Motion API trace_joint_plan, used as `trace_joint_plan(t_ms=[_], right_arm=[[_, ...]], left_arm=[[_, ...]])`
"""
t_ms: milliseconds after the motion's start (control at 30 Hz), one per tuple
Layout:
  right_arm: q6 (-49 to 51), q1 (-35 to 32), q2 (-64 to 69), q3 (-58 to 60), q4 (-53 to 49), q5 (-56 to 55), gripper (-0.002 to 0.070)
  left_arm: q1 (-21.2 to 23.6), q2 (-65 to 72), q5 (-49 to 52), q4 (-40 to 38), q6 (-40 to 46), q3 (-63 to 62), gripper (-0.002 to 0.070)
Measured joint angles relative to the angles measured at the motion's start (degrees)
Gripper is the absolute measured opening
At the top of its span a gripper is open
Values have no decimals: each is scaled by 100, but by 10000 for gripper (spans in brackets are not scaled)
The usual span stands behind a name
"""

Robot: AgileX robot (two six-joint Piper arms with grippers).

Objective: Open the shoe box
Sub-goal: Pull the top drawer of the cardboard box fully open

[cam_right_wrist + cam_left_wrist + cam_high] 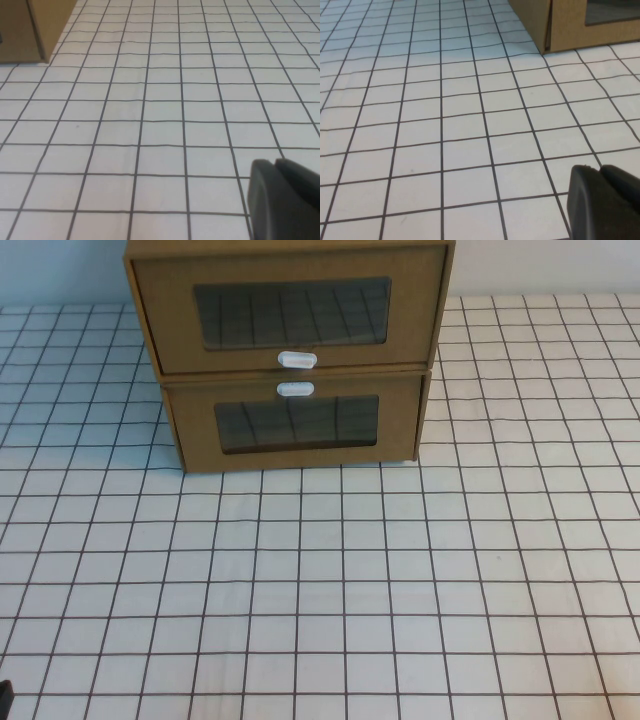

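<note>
Two brown cardboard shoe boxes stand stacked at the back of the table, the upper box (pixel 290 305) on the lower box (pixel 297 425). Each has a dark clear window and a white handle, upper handle (pixel 297 360) and lower handle (pixel 295 389). Both fronts sit flush and closed. My left gripper (pixel 599 169) is shut with nothing in it, low over the table well short of the box's left corner (pixel 570 25). My right gripper (pixel 275 162) is likewise shut and holds nothing, far from the box's right corner (pixel 30 25). Only the tip of my left arm reaches into the high view.
A white tablecloth with a black grid (pixel 330 590) covers the table in front of the boxes. A pale wall (pixel 540 265) rises behind them. A small dark part (pixel 5 695) shows at the lower left edge of the high view.
</note>
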State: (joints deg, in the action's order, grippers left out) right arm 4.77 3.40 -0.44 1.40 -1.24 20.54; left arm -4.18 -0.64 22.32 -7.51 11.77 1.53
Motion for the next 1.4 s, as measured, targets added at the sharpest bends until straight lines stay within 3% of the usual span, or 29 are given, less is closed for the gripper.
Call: trace_joint_plan(t_ms=[600,700,933,1000,1400], right_arm=[[0,0,0,0,0,0,-13],[0,0,0,0,0,0,-13],[0,0,0,0,0,0,-13],[0,0,0,0,0,0,-13],[0,0,0,0,0,0,-13]], left_arm=[[0,0,-111,-111,0,0,-2],[0,0,-257,-430,-11,0,-2],[0,0,-1339,-2741,-485,0,-2],[0,0,-1627,-3061,-498,0,-2],[0,0,-2232,-3261,-468,0,-2]])
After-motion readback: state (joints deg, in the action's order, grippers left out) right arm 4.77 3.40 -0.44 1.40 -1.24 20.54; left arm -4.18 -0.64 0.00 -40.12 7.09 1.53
